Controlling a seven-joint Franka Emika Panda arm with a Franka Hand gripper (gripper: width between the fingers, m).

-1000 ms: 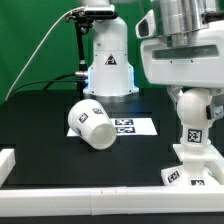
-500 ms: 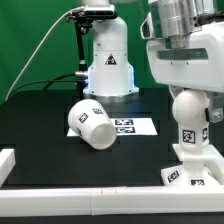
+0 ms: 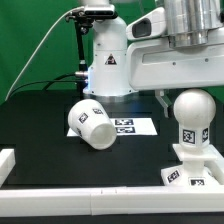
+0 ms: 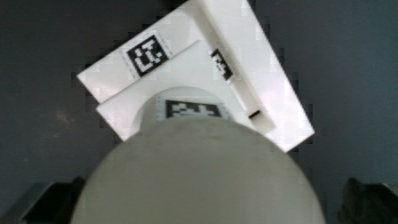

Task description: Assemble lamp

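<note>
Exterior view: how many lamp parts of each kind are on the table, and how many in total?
Base: 1
Bulb: 1
Shade: 1
Total: 3

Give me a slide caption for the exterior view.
Bulb standing upright in the base; shade lies on its side by the marker board.
</note>
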